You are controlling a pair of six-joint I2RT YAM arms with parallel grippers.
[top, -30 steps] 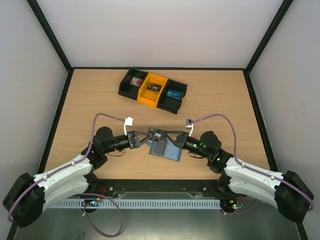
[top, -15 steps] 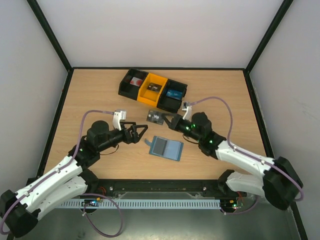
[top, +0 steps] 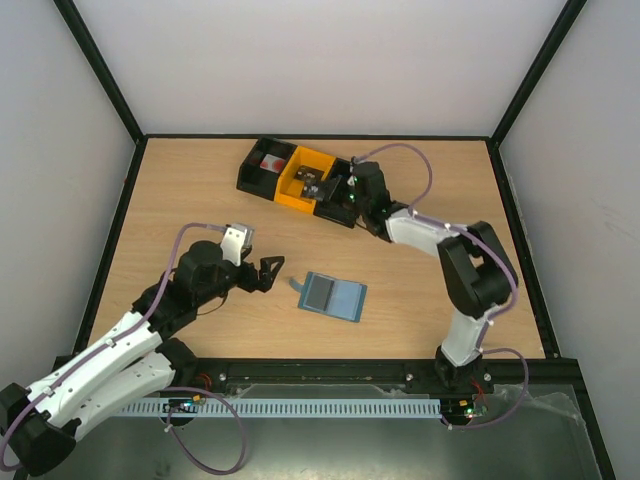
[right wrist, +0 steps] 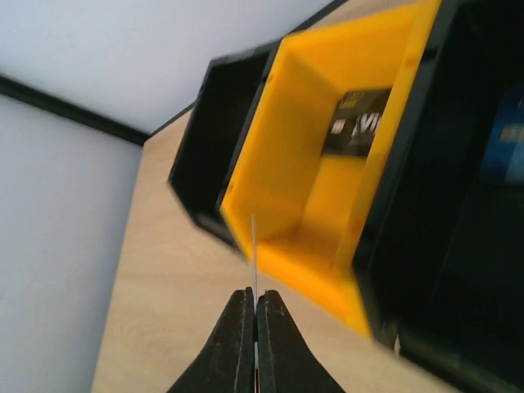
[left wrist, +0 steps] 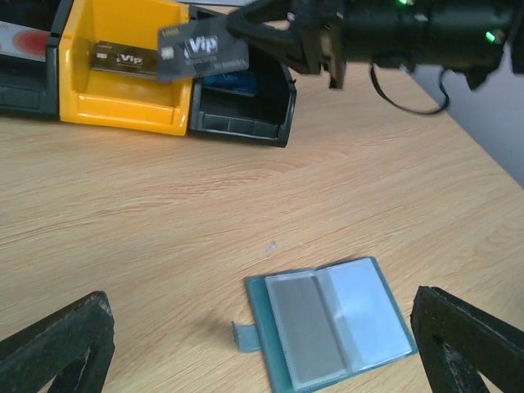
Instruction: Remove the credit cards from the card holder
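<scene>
The card holder (top: 333, 296) lies open and flat on the table, slate-blue with clear inner pockets and a small side tab; it also fills the lower middle of the left wrist view (left wrist: 336, 323). My left gripper (top: 272, 273) is open and holds nothing, just left of the holder, with its fingertips (left wrist: 82, 327) wide apart. My right gripper (top: 330, 188) is shut on a dark "Vip" credit card (left wrist: 203, 51) above the yellow bin (top: 298, 185). In the right wrist view that card (right wrist: 255, 246) shows edge-on between the shut jaws (right wrist: 255, 296).
The yellow bin (left wrist: 123, 106) holds another dark Vip card (right wrist: 364, 123). A black bin (top: 262, 168) to its left holds a red-and-white card. A black bin (left wrist: 241, 106) to its right holds a blue item (left wrist: 233, 79). Black-framed walls enclose the table.
My left gripper has let go of the Vip card, opened wide and drawn back to the left. My right arm has carried the card from above the holder to the yellow bin.
</scene>
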